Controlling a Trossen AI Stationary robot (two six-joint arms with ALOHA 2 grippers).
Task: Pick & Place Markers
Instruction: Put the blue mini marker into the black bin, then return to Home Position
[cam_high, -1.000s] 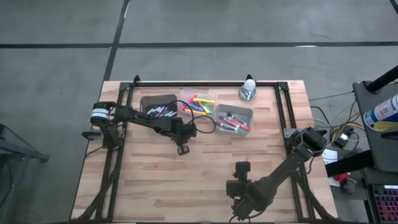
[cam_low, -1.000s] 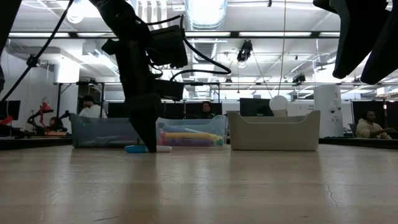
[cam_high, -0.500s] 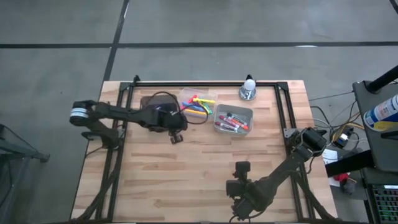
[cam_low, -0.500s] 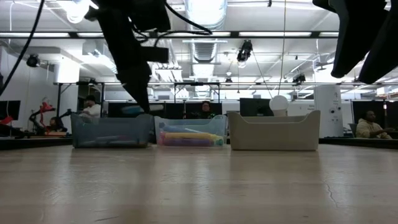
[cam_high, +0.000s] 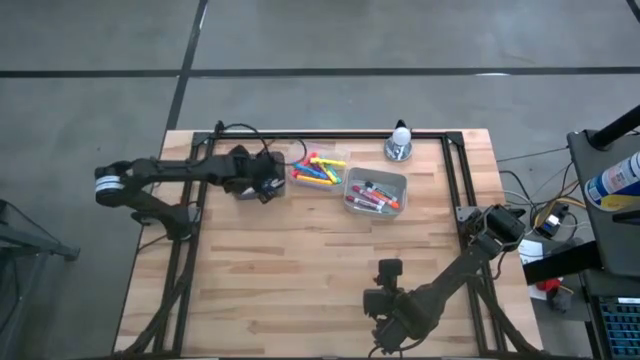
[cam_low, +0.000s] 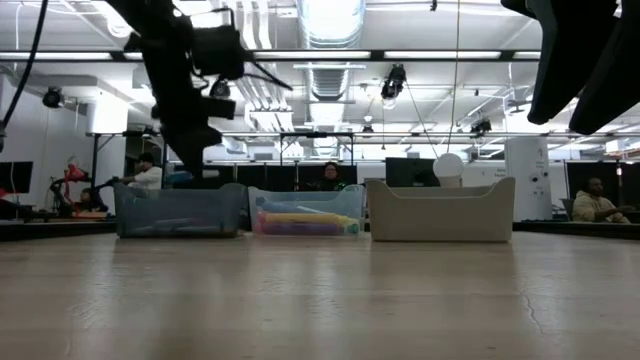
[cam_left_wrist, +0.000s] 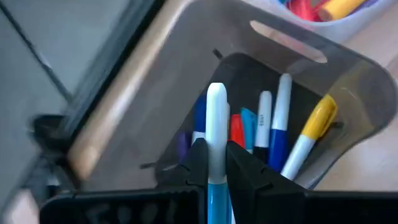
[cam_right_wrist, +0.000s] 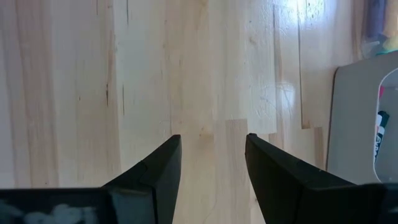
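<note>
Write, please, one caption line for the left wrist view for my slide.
Left gripper holds a white marker with blue cap over the dark bin of markers.

From above, the left arm covers most of the dark bin (cam_high: 236, 160) at the table's (cam_high: 300, 290) far left, so the markers inside it cannot be counted there. The marker (cam_left_wrist: 216, 118) pinched in the left gripper (cam_left_wrist: 216, 163) runs off the wrist picture's edge, hiding its lower end. The right gripper (cam_right_wrist: 211, 163) sits under its own arm in the overhead view.
</note>
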